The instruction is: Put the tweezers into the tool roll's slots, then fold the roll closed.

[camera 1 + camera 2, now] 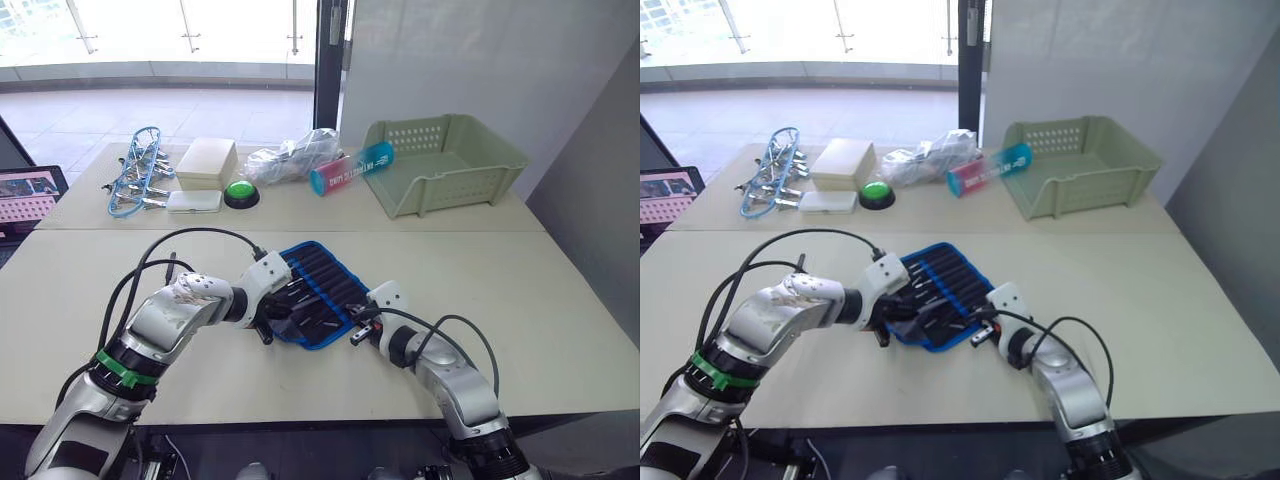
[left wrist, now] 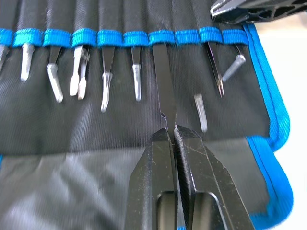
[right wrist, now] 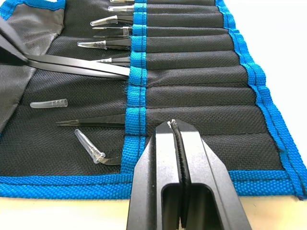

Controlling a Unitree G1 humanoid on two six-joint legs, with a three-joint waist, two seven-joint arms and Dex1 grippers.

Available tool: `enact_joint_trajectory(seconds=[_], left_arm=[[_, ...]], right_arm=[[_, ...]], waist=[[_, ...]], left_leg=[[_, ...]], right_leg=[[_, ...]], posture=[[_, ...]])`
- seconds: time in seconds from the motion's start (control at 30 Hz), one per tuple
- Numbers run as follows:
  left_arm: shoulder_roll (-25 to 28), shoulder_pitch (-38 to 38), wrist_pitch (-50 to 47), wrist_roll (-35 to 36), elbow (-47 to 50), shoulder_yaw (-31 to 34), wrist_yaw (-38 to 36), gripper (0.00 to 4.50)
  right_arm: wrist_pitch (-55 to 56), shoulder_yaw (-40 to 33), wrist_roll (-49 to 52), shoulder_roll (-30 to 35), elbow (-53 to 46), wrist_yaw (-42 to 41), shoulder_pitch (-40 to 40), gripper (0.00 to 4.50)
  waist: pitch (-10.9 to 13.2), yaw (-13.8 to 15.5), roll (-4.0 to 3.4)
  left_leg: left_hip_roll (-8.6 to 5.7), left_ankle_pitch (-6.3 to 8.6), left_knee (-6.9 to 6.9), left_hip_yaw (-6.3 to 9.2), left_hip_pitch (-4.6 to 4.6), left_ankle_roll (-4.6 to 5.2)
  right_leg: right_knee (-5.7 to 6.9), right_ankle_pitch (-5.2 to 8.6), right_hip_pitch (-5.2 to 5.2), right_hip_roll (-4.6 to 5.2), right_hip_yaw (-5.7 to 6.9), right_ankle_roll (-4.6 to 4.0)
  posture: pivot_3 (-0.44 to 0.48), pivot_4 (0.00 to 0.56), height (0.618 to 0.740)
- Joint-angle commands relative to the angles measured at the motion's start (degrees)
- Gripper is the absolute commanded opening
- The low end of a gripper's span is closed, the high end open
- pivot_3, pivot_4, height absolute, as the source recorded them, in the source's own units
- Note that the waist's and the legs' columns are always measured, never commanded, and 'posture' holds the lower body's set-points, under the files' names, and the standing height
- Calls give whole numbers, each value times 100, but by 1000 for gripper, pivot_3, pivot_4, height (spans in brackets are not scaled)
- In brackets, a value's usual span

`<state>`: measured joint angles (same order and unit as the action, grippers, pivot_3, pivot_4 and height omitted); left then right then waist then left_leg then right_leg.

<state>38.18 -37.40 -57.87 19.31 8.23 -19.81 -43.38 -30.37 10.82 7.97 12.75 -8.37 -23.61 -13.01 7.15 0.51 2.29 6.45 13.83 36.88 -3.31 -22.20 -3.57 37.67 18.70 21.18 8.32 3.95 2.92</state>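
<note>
The tool roll [image 1: 318, 290] lies open on the near table, black with blue edging. Several tweezers [image 2: 107, 72] sit in its slots [image 2: 110, 19], their capped tips sticking out past the blue band. My left gripper [image 2: 171, 132] is shut on one black tweezer [image 2: 164, 81], whose other end is inside a slot. In the head view the left gripper [image 1: 280, 308] is over the roll's left part. My right gripper [image 3: 174, 125] is shut, tips over the roll's black slots beside the blue band, with nothing visible between the fingers. Beside it a bare pointed tweezer [image 3: 88, 122] sits in its slot.
Loose clear tip caps [image 3: 48, 103] lie on the roll. On the far table stand a green basket [image 1: 445, 160], a blue-pink tube [image 1: 350, 168], a crumpled plastic bag [image 1: 295, 155], a white box [image 1: 208, 160], a green button [image 1: 240, 192] and silver tools in a blue ring [image 1: 140, 170].
</note>
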Motion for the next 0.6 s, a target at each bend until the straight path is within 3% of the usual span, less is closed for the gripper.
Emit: enact_joint_trajectory(seconds=[0.03,0.3,0.57,0.6], left_arm=[[-387,-330,416,-278,-505,-140,20,10],[-1339,-702,1557,-923,-1986,-431,3,10],[-1386,-564,1585,-1065,-1933,-232,-182,10],[-1349,-525,1551,-1050,-1850,-164,-185,331]], right_arm=[[-331,195,-76,11,280,-18,186,0],[-439,250,-89,46,239,-34,236,0],[-496,228,-82,76,179,-48,263,0],[-493,227,-84,73,191,-50,254,0]], waist=[[0,6,0],[-2,19,-1],[-4,52,-4],[-4,42,-4]], left_leg=[[0,0,3,0,-1,0],[-1,-12,8,-1,-2,-20],[-1,-10,17,1,3,-16],[-1,-10,17,1,3,-16]], right_leg=[[0,0,0,0,0,0],[0,0,-2,0,1,1],[3,-2,-12,0,1,4],[3,-2,-12,0,1,4]], posture=[[0,150,716],[0,150,716],[0,150,716],[0,150,716]])
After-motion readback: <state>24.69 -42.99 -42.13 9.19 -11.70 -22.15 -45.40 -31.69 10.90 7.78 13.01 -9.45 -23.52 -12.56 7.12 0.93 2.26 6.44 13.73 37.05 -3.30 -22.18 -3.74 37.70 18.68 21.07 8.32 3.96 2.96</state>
